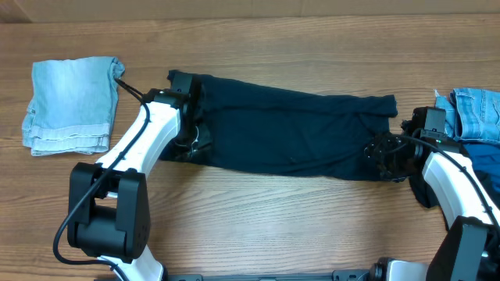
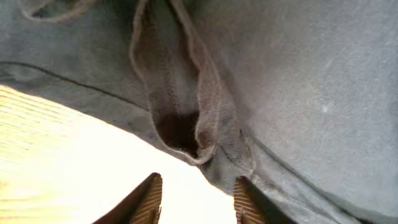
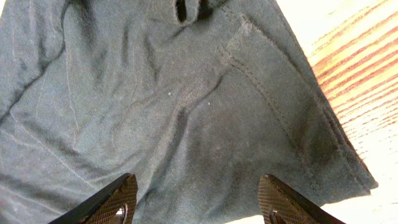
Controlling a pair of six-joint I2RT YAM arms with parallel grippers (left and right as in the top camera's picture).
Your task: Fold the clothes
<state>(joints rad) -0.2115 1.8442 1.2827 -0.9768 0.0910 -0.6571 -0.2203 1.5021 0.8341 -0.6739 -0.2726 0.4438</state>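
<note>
Dark blue trousers point(image 1: 289, 129) lie flat across the middle of the wooden table point(image 1: 258, 226). The left gripper point(image 2: 198, 182) is at their left end, fingers a bit apart, pinching nothing. The right gripper point(image 3: 198, 179) hangs over their right end, fingers spread wide, holding nothing.

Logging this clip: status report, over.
Left gripper open at one end of dark garment; right gripper open at the other. Garment laid flat lengthwise. Denim off to both sides, nothing blocking.
</note>
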